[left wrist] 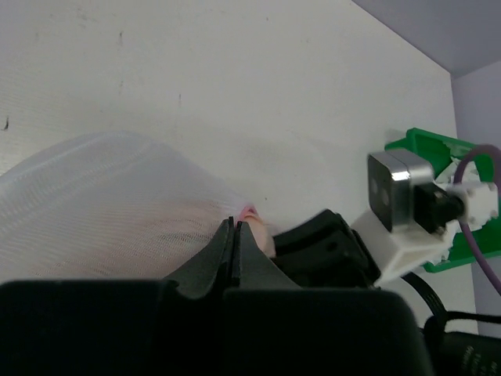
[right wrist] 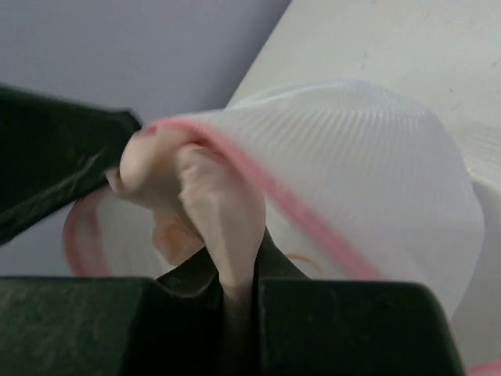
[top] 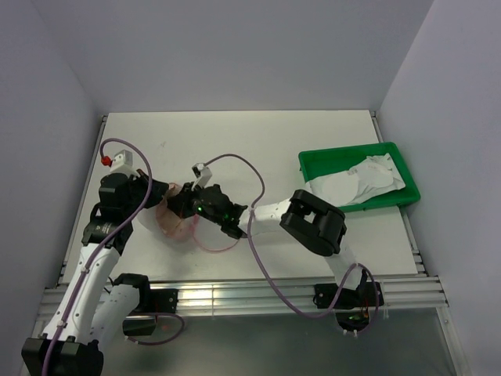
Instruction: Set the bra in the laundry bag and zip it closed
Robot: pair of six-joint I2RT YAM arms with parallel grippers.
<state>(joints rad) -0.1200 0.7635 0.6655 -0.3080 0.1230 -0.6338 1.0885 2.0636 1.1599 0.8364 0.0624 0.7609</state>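
Observation:
The laundry bag is a white mesh pouch held up left of centre over the table, with a pink zip line round its rim. My left gripper is at the bag's upper edge, and its jaws are pressed shut on the mesh rim. My right gripper faces it across the opening. It is shut on a fold of the pale pink-beige bra, which bunches up at the mouth of the bag. A bit of the bra shows beside the left fingertips.
A green plastic tray at the right side of the table holds white mesh items. Purple cables loop over the table near both wrists. The right arm's elbow is over the right half of the table.

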